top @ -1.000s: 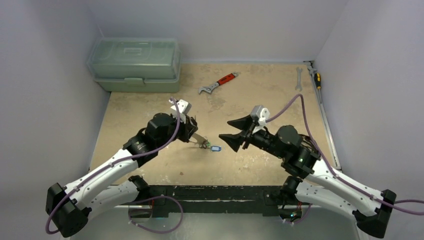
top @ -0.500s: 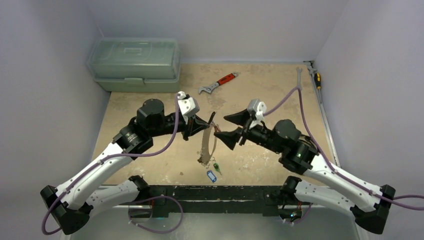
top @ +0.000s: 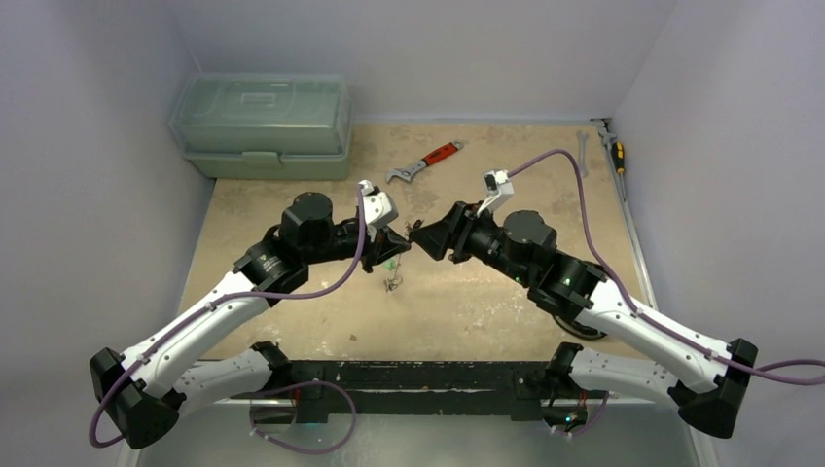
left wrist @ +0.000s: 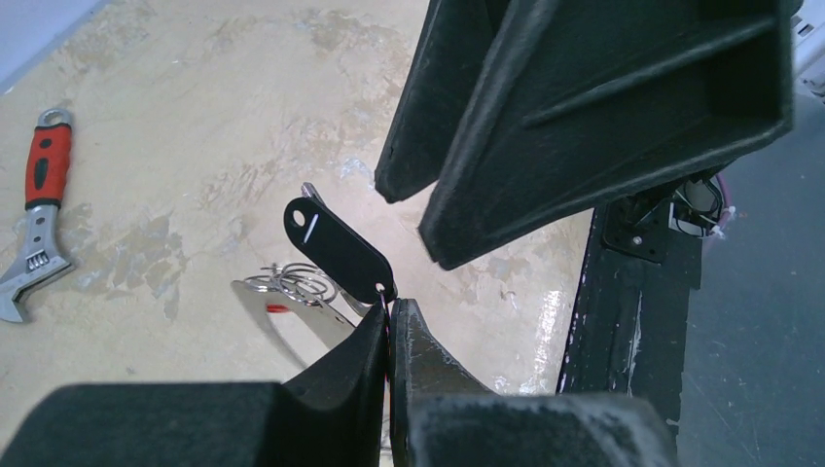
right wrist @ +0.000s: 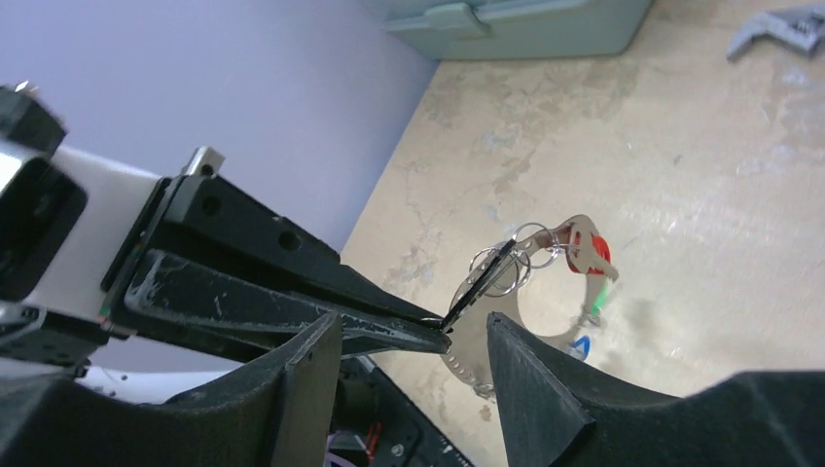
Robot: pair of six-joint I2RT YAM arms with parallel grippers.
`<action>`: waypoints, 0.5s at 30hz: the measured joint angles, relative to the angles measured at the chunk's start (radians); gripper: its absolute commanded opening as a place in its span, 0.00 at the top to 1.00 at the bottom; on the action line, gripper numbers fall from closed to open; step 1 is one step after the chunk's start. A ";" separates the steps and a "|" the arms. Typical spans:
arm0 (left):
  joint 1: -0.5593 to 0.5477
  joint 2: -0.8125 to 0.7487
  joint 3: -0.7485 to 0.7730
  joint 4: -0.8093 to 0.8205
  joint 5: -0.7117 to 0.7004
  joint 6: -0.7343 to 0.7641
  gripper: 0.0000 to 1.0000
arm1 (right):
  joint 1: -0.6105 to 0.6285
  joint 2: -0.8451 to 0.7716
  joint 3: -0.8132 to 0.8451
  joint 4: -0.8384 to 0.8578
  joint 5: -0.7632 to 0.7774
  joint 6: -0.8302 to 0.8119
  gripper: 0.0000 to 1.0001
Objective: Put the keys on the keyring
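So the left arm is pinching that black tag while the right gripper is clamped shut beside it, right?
No, the right gripper is open, fingers apart, as the right wrist view shows. The left gripper does pinch the black tag.

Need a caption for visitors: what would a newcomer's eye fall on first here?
The two black hands, tip to tip over mid-table: the left hand is shut on a black key tag, and the right hand is open right in front of it. Next come the red-handled wrench at the far middle and the green toolbox in the far left corner.
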 measured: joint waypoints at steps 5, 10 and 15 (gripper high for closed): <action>0.000 0.003 -0.007 0.017 -0.005 0.000 1.00 | 0.000 0.054 0.039 -0.067 0.032 0.113 0.47; 0.000 0.003 -0.009 0.035 -0.004 0.000 1.00 | 0.000 0.091 0.047 -0.105 0.041 0.165 0.50; 0.000 0.003 -0.024 0.045 -0.004 0.000 1.00 | 0.000 0.116 0.056 -0.117 0.053 0.184 0.58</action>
